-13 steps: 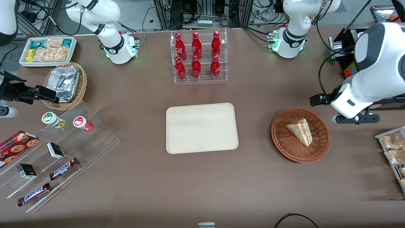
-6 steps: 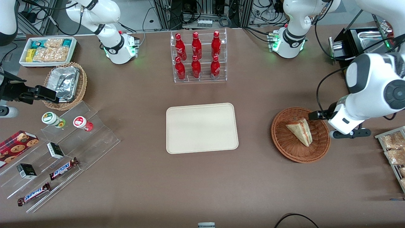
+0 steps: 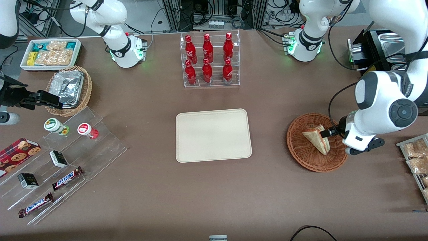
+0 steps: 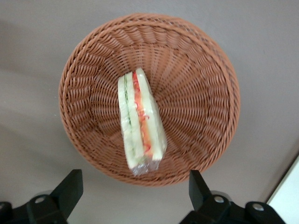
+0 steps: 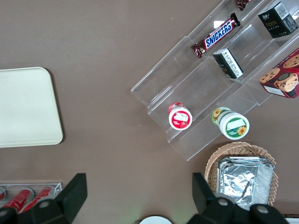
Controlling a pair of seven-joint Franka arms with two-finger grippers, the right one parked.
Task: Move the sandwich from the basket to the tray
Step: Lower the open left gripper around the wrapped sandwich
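Note:
The sandwich (image 3: 317, 139), a wrapped white-bread wedge with red and green filling, lies in the round reddish-brown basket (image 3: 301, 157) toward the working arm's end of the table. In the left wrist view the sandwich (image 4: 140, 123) rests near the middle of the basket (image 4: 210, 56). My left gripper (image 3: 331, 132) hangs above the basket's edge, just beside the sandwich. In the wrist view the gripper (image 4: 133, 186) is open wide, with nothing between its black fingers (image 4: 70, 186). The cream tray (image 3: 213, 135) sits bare at the table's middle and also shows in the right wrist view as the tray (image 5: 25, 107).
A clear rack of red bottles (image 3: 210, 60) stands farther from the camera than the tray. Snack packets on a rack (image 3: 414, 160) lie beside the basket at the working arm's end. Acrylic steps with candy bars (image 3: 67, 157) and a tan basket with foil container (image 3: 68, 88) sit toward the parked arm's end.
The left arm has swung down and toward the basket. Its gripper, which was off the basket's edge, now hangs over the rim beside the sandwich. The sandwich has not moved.

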